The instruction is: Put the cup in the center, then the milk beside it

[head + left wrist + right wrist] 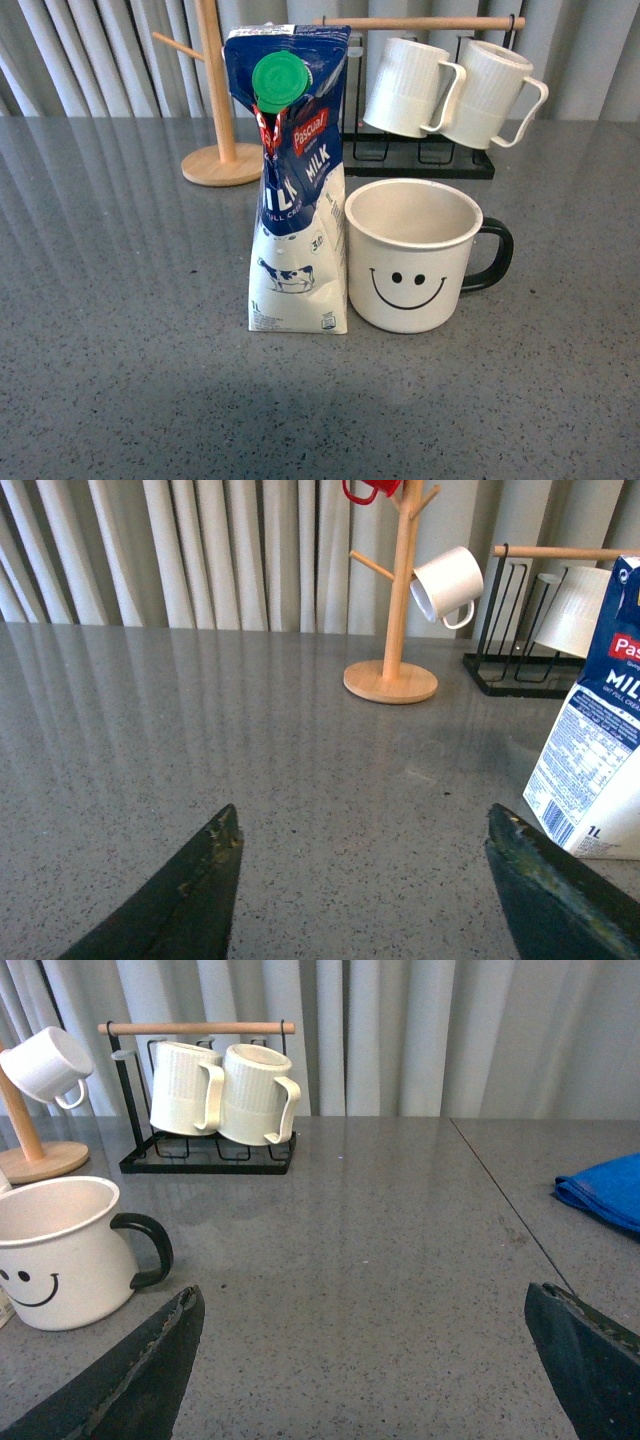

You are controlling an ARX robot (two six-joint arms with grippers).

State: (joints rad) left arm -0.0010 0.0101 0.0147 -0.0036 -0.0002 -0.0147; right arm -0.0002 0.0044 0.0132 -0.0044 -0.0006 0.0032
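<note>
The milk (292, 190) stands upright, touching the cup (412, 255) (handle pointing right); both end effectors (365, 880) (365, 1360) gape empty.

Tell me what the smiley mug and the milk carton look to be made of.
Smiley mug: probably enamelled metal, given its thin rolled rim and satin off-white coat with black handle; ceramic is possible. Milk carton: coated printed paperboard with folded seams and a slight sheen, and a green plastic cap.

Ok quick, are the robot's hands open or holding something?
Left gripper: open, holding nothing.
Right gripper: open, holding nothing.
</note>
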